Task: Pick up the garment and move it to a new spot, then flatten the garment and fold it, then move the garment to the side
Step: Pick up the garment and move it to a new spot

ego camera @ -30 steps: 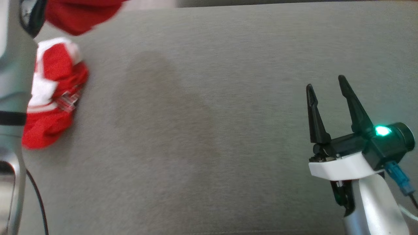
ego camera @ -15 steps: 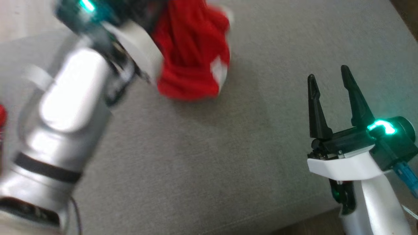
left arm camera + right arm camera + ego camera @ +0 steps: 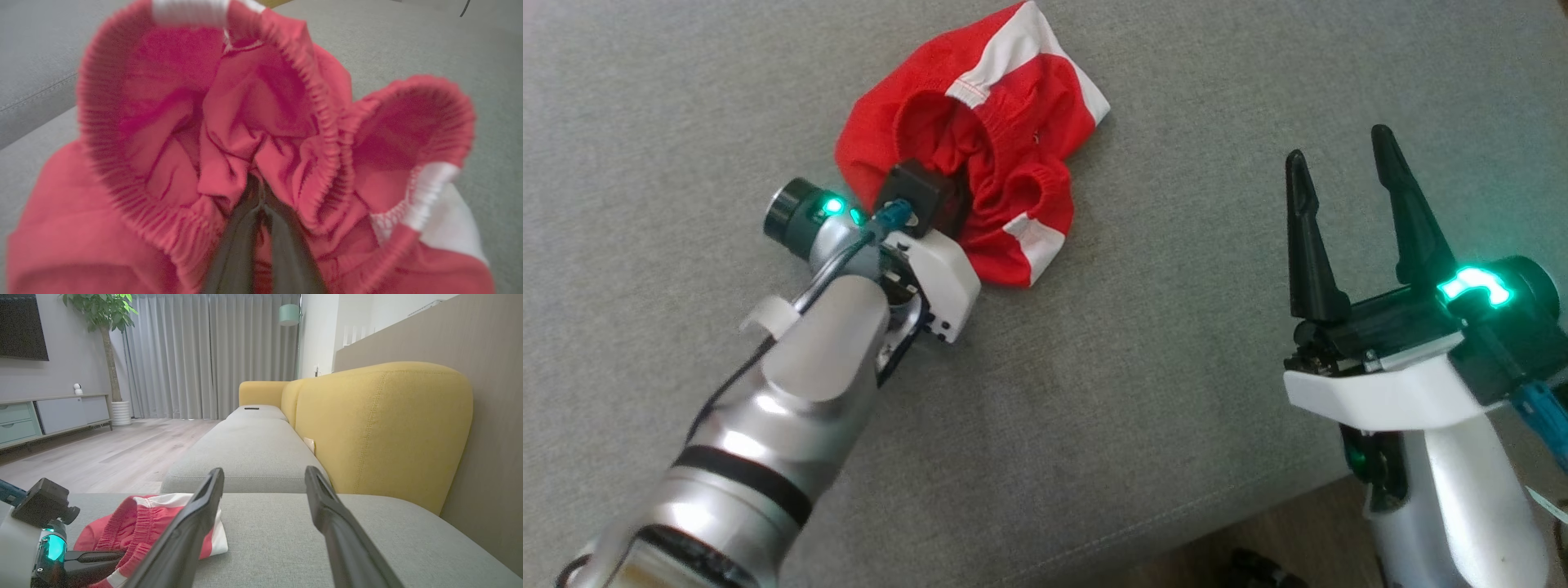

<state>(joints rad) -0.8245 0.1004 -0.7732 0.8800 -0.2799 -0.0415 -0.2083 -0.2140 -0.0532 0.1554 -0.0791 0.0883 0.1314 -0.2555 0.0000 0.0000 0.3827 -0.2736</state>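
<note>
Left wrist view shows left pincer [image 3: 258, 204] clamped on red garment [image 3: 261, 122]; right pincer [image 3: 1338, 144] apart.

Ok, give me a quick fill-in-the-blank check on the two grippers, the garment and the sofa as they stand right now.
1. The left gripper is shut on a garment that is mainly ____ with white panels.
2. The right gripper stands ____ and holds nothing.
3. The garment lies on a ____ sofa cushion.
4. In the right wrist view, the sofa's backrest is ____.

Missing words: red; open; grey; yellow.
</note>
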